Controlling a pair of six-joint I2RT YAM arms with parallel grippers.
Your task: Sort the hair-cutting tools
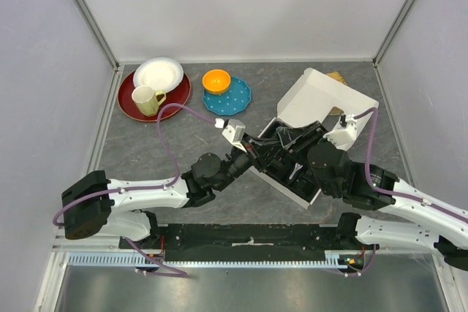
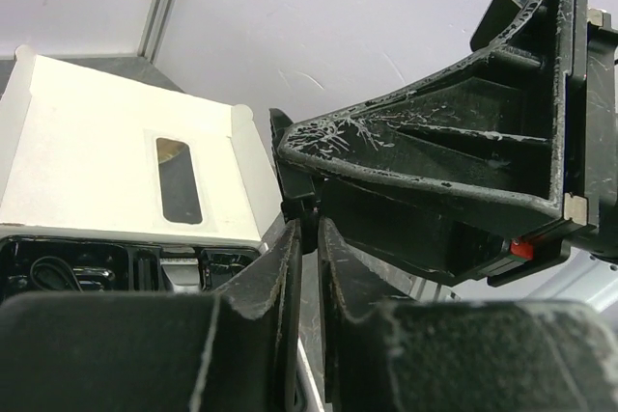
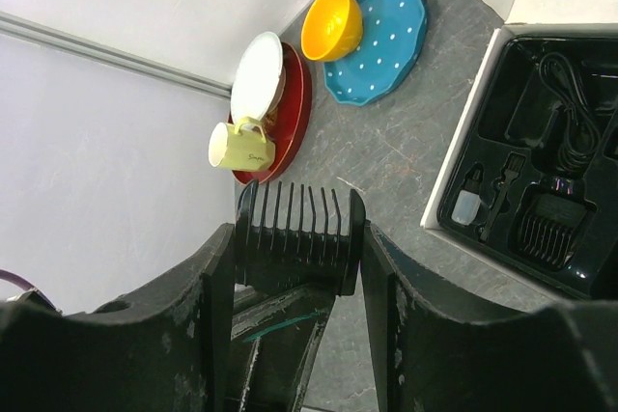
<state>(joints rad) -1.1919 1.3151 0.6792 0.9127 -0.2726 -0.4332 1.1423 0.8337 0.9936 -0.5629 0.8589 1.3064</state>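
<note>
In the right wrist view my right gripper [image 3: 297, 236] is shut on a black comb attachment [image 3: 297, 248], teeth pointing up, above the table. My left gripper [image 2: 309, 229] is nearly closed, and its tips are closing on the comb's base [image 2: 294, 190] from below. One right gripper finger [image 2: 435, 171] fills the left wrist view. Both grippers meet over the left end of the box's black tray [image 1: 292, 169], the left gripper [image 1: 256, 154] [image 1: 276, 153] beside the right gripper. Another comb [image 3: 546, 229] and the black cord [image 3: 570, 113] lie in the tray. The clipper is not visible.
The white box lid [image 1: 318, 96] stands open behind the tray. At the back left are a red plate [image 1: 131, 100], a white plate [image 1: 159, 74] and a yellow mug [image 1: 148, 99]. A blue dotted plate [image 1: 228, 99] holds an orange bowl [image 1: 216, 80].
</note>
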